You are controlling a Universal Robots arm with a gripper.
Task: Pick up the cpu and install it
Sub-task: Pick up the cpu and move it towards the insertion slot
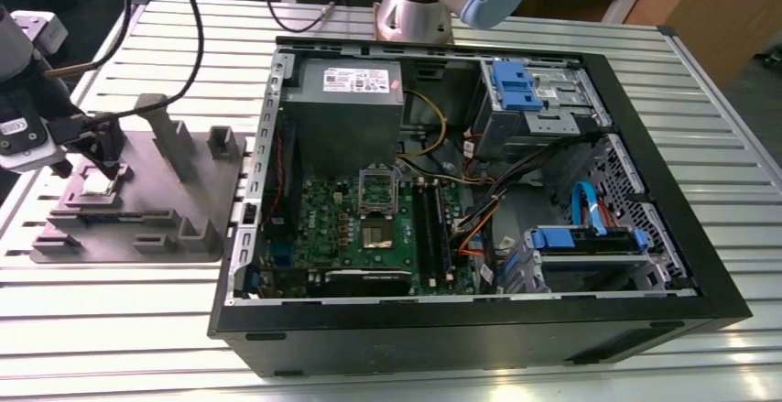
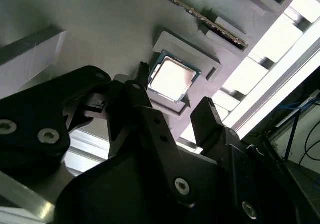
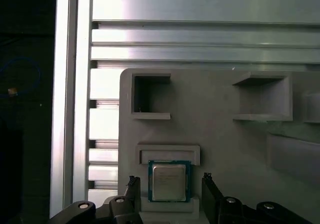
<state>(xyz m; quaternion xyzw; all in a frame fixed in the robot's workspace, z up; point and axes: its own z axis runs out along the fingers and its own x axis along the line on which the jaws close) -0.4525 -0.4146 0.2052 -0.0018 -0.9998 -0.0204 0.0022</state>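
The cpu (image 3: 169, 181) lies flat in a tray (image 3: 220, 144) recess. The gripper (image 3: 169, 180) is spread, its fingers (image 3: 210, 196) flanking the chip without contact.

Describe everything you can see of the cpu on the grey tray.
The small flat square cpu has a silver-grey metal top that reflects light, framed by a thin blue-green board edge. It lies flat, top up, seated in a shallow square recess of the grey plastic tray, near the tray's edge. The black end effector is open and straddles the chip, with a gap showing on both sides; nothing but the tray touches it.
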